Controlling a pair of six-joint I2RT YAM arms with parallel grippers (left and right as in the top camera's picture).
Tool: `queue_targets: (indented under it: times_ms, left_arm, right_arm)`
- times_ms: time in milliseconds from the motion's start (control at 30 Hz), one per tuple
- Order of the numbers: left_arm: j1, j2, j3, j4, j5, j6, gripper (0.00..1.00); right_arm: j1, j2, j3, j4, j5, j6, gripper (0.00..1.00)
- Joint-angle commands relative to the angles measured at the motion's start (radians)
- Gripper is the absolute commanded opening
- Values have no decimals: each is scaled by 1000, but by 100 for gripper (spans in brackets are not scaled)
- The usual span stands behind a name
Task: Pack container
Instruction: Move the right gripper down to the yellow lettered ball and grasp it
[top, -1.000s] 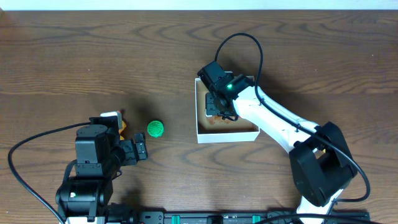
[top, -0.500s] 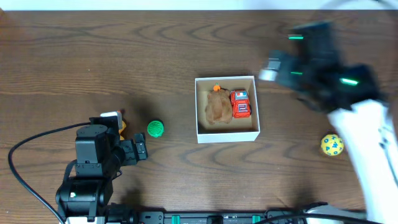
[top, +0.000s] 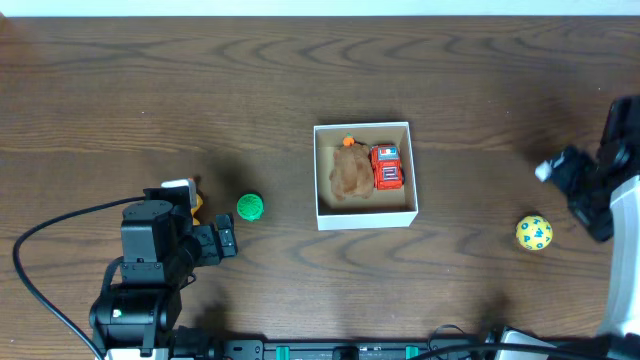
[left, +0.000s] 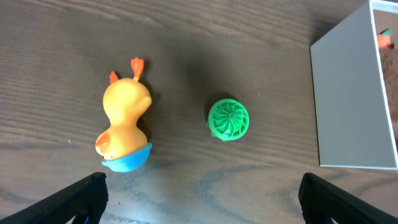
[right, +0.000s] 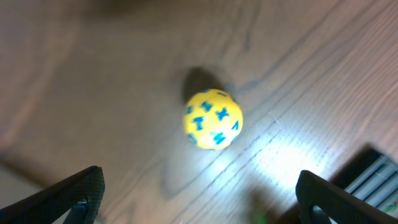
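Under left arm (top: 150, 240), duck (top: 196, 205) half-hidden.

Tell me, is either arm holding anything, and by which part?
Nothing is held. The left fingers are open near the duck and green ball; the right fingers are open near the yellow ball.

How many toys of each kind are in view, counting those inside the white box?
Balls: 2 (green ribbed ball, yellow ball with blue marks)
Toy cars: 1 (red toy car, inside the white-walled square container)
Ducks: 1 (yellow-orange duck with a blue hat)
Plush toys: 1 (brown fuzzy toy, inside the container)
Total: 5
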Motion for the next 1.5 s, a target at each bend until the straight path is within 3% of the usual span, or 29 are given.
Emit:
queue_targets:
  times_ms: [0, 200, 433, 667, 900, 1200, 1467]
  left_arm:
    - [-3, -1, 18, -4, -1, -6, 98]
    - [-3, -1, 18, -19, -1, -6, 98]
    - [-3, -1, 18, -19, -1, -6, 98]
    - [-3, -1, 18, -21, -1, -6, 98]
    - [-3, -1, 18, -21, -1, -6, 98]
    - [-3, -1, 18, -21, -1, -6, 98]
    - [-3, -1, 18, -19, -1, -6, 98]
  right_arm:
    - [-42, 5, -156, 77, -33, -35, 99]
    - [-55, 5, -373, 280, -34, -35, 98]
    - [-55, 5, -467, 408, -31, -35, 80]
    - [-55, 5, -476, 447, -27, -47, 45]
    - [-54, 5, -476, 447, -28, -67, 1]
    - [-17, -34, -400, 389, -35, -141, 1]
    - [171, -158, -159, 250, -36, -241, 1]
